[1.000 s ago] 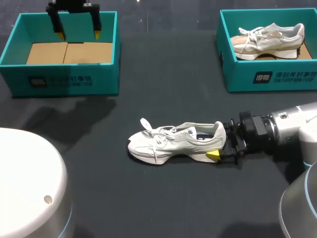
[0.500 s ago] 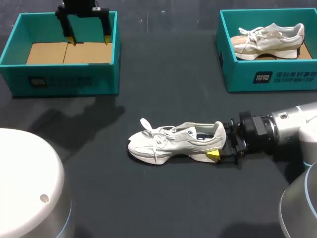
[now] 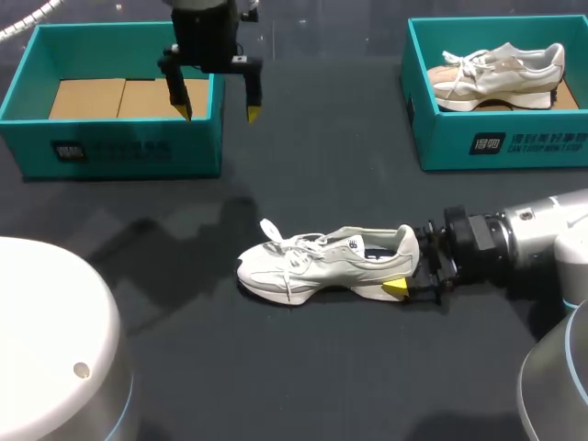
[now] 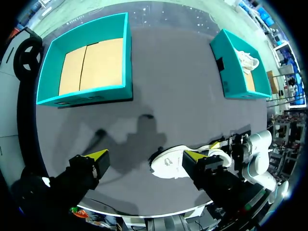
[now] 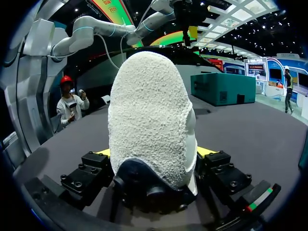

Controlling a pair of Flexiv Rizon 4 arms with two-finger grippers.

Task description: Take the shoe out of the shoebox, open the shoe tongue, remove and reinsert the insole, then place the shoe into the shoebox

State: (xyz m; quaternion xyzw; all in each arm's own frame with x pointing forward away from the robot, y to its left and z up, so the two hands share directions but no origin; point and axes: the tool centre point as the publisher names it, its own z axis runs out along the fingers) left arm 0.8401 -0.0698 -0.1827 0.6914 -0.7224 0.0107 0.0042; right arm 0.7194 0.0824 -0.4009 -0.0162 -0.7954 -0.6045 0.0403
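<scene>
A white shoe (image 3: 317, 264) lies on its sole mid-table, toe to the left, laces loose. My right gripper (image 3: 404, 276) is shut on its heel; in the right wrist view the fuzzy heel (image 5: 151, 120) fills the space between the fingers (image 5: 102, 152). High over the table, to the near right of the empty teal shoebox (image 3: 110, 152), hangs my left gripper (image 3: 218, 112), open and holding nothing. From the left wrist view the shoe (image 4: 175, 161) lies far below, near one fingertip of the left gripper (image 4: 144, 156), and the empty shoebox (image 4: 89, 62) lies beyond.
A second teal shoebox (image 3: 501, 142) at the back right holds another white and beige shoe (image 3: 496, 73). It also shows in the left wrist view as the second shoebox (image 4: 236, 72). Dark table (image 3: 303, 175) stretches between the boxes and the shoe.
My left arm has swung right and back toward me, away from the empty box. The right arm and the shoe have stayed put.
</scene>
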